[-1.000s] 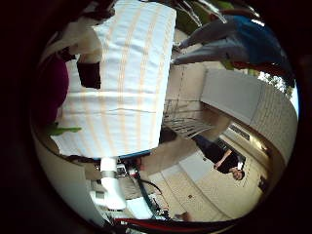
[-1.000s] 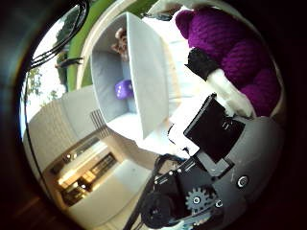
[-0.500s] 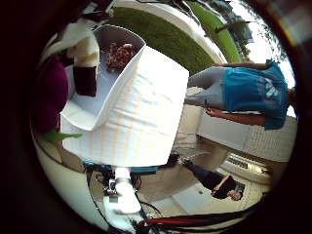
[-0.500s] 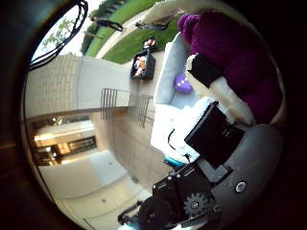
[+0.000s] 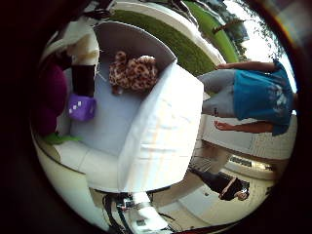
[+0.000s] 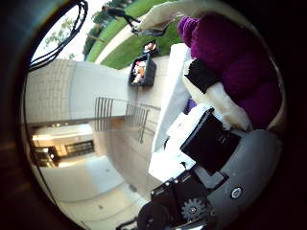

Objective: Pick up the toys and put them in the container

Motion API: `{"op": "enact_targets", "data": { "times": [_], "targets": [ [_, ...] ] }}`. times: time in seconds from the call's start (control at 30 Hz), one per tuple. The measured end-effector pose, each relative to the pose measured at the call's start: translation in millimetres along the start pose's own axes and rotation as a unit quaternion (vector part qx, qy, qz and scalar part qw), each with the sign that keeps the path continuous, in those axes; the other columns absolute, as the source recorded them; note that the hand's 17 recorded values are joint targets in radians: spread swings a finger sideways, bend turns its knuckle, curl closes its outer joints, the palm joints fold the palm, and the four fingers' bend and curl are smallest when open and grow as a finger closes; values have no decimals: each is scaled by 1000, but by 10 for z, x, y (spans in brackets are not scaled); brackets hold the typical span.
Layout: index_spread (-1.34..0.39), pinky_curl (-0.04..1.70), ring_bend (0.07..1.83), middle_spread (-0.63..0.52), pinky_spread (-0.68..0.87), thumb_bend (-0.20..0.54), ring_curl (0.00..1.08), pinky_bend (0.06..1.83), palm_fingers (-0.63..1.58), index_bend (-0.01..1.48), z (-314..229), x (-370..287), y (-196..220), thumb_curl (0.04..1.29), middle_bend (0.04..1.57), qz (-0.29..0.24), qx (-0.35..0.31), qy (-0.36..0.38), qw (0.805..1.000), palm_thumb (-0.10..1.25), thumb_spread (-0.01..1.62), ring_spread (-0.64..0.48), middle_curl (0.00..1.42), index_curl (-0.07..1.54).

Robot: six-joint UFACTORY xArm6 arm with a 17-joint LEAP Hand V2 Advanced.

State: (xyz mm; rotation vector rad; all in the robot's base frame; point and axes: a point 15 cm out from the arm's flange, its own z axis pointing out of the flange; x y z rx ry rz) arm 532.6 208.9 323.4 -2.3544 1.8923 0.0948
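Purple plush toy (image 6: 230, 57) sits tight against the palm, the white-and-black robot hand (image 6: 211, 143) curling its fingers round it, up over the pale grey fabric container (image 5: 161, 136); inside lie a leopard-spotted soft toy (image 5: 134, 72) and a purple dice-like cube (image 5: 81, 107)

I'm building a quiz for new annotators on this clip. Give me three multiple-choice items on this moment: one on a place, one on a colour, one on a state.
1. Where does the leopard-print plush toy lie?
A. in the grey container
B. on the grass
C. on the paving

2. What colour is the dice in the container?
A. red
B. purple
C. yellow

3. What is the hand doing?
A. hanging free
B. pressing the dice
C. holding a purple plush toy

Answers: 1 A, it lies on the container's floor by the far wall. 2 B, the dice is purple with white dots. 3 C, fingers curl over the purple plush.
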Motion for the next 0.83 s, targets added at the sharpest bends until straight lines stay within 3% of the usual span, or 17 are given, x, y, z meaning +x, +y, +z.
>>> {"op": "enact_targets", "data": {
  "times": [0.1,0.13,0.2,0.3,0.37,0.47,0.63,0.83],
  "targets": [
    [-821,810,1296,-141,225,-30,651,1304,809,768,80,21,-15,517,881,2,-5,0,1000,842,1248,-8,899,3],
    [-711,819,1289,-133,242,-37,647,1329,578,682,82,22,-10,508,736,0,-6,0,1000,818,1243,14,859,-14],
    [-542,822,1160,-89,294,-43,620,1319,167,658,90,7,14,492,475,-4,-11,0,1000,771,1229,100,755,33],
    [-467,740,884,-18,365,-36,492,1186,-120,645,81,15,30,476,321,-13,-13,0,1000,741,1207,205,629,74],
    [-451,668,730,32,407,-32,399,1111,-161,577,58,3,83,467,224,-27,-20,-3,999,730,1193,259,555,84],
    [-441,609,641,71,450,-27,345,1036,-123,494,-45,-46,155,461,158,-40,-23,-15,999,730,1177,295,494,101],
    [-435,540,564,103,495,-25,311,947,-77,398,-406,34,346,454,136,-42,-22,-21,999,740,1158,322,413,137],
    [-425,479,512,115,519,-23,299,881,-37,332,-1145,431,903,450,142,-28,-27,-20,999,749,1153,333,351,182]
  ]
}}
